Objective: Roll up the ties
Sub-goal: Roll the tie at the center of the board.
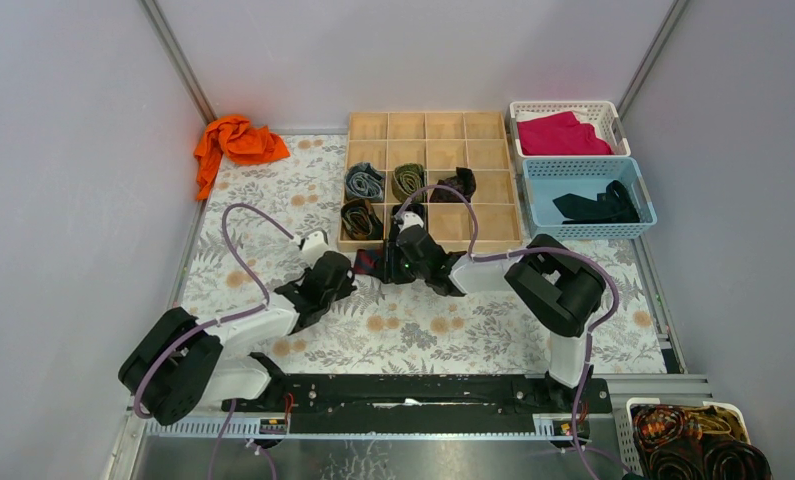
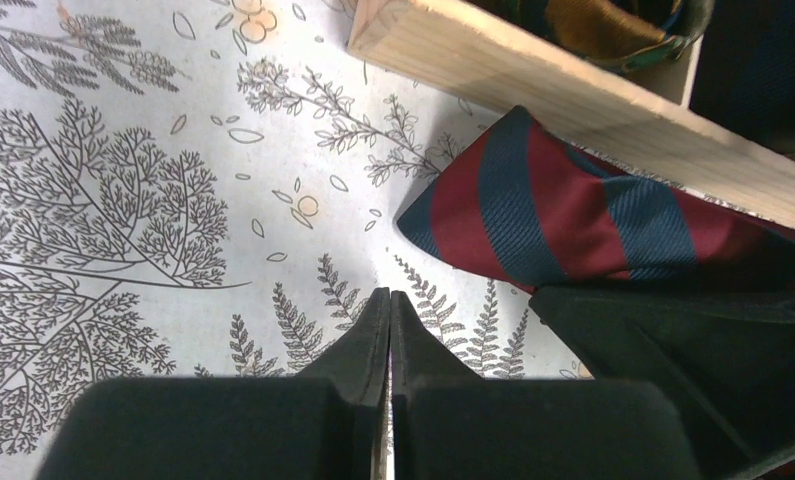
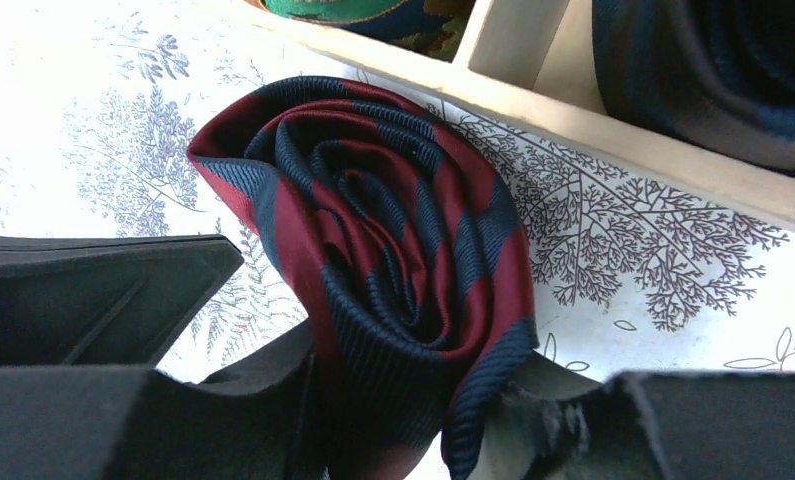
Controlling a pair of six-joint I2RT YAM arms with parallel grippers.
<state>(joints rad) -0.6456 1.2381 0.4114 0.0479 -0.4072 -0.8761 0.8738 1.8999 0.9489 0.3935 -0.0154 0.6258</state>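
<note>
A navy tie with red diagonal stripes (image 3: 393,230) is wound into a coil on the floral mat, just in front of the wooden compartment box (image 3: 613,130). My right gripper (image 3: 413,405) is shut on the coil's near side, one finger pressing on each flank. In the top view the tie (image 1: 370,264) shows as a dark patch between the two grippers. My left gripper (image 2: 390,298) is shut and holds nothing. It hovers over the mat a short way left of the tie's pointed end (image 2: 563,210). Rolled ties sit in the box: grey-blue (image 1: 364,182), olive (image 1: 407,180), black (image 1: 455,185), brown (image 1: 360,219).
An orange cloth (image 1: 235,142) lies at the mat's back left corner. At the back right a white basket (image 1: 613,125) holds a magenta cloth, and a blue basket (image 1: 538,190) holds a black tie (image 1: 598,205). Another basket (image 1: 633,410) with coiled items stands at the near right.
</note>
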